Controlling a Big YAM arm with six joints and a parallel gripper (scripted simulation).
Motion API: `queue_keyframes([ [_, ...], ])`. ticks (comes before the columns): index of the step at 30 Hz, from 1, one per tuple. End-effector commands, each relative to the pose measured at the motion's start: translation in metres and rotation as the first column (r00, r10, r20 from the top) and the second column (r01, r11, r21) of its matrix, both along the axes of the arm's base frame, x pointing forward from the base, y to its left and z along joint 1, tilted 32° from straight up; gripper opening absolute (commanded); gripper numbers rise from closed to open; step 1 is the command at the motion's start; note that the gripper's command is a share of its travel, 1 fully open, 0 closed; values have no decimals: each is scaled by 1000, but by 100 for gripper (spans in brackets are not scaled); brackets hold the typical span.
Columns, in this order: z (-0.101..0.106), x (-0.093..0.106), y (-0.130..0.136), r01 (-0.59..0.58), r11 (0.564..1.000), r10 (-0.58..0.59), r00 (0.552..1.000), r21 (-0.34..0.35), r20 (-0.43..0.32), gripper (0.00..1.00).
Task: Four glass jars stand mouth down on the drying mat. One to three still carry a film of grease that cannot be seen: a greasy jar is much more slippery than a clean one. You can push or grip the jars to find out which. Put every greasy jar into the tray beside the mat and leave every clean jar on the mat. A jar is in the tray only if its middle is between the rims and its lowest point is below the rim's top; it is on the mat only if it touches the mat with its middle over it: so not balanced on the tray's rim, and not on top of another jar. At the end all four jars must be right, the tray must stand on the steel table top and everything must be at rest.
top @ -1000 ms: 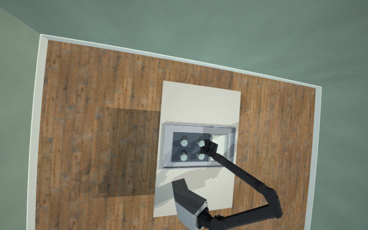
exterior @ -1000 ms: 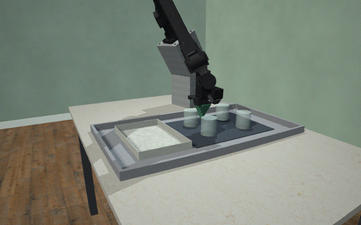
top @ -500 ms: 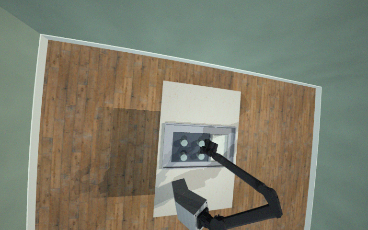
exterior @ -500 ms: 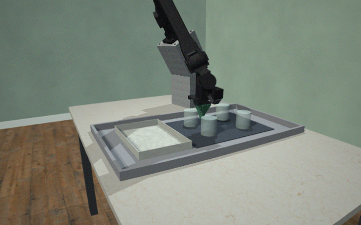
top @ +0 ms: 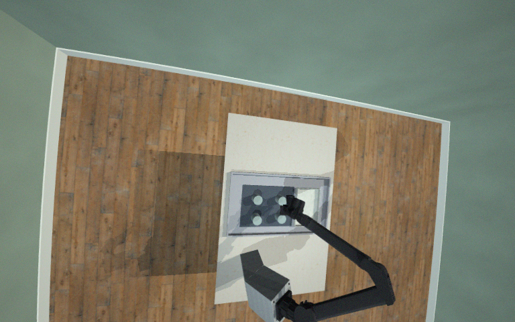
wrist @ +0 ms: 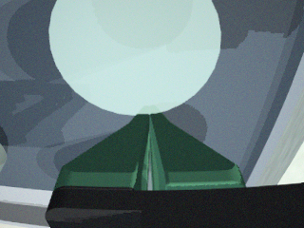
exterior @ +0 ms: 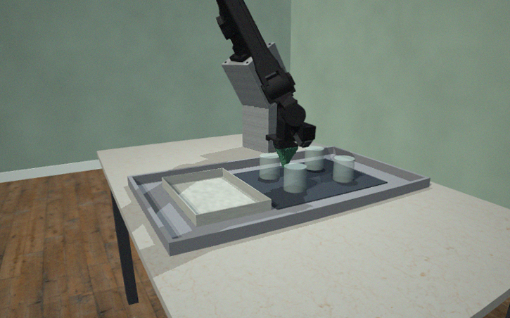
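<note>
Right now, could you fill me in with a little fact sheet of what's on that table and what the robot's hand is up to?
jars: four jars, all upright on the mat
mat: dark mat, inside the grey steel surround
tray: pale tray, beside the mat, no jar in it
hand: hand shut, holding nothing, green fingers pressed together
hand position: tips at one jar's edge, among the jars
</note>
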State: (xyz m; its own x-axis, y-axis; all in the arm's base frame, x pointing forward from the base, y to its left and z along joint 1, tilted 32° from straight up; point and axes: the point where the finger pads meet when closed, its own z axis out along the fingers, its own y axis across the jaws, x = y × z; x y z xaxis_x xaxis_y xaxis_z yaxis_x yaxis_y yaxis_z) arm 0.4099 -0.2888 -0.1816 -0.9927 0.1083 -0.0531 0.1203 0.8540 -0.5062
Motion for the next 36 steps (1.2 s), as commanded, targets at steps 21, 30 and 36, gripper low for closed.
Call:
queue_keyframes([
  [21, 4, 41, -5, -10, 1000, 12, 998, -21, 62, 0],
  [30, 4, 42, -5, -10, 1000, 12, 998, -21, 62, 0],
  [36, 4, 43, -5, -10, 1000, 12, 998, -21, 62, 0],
])
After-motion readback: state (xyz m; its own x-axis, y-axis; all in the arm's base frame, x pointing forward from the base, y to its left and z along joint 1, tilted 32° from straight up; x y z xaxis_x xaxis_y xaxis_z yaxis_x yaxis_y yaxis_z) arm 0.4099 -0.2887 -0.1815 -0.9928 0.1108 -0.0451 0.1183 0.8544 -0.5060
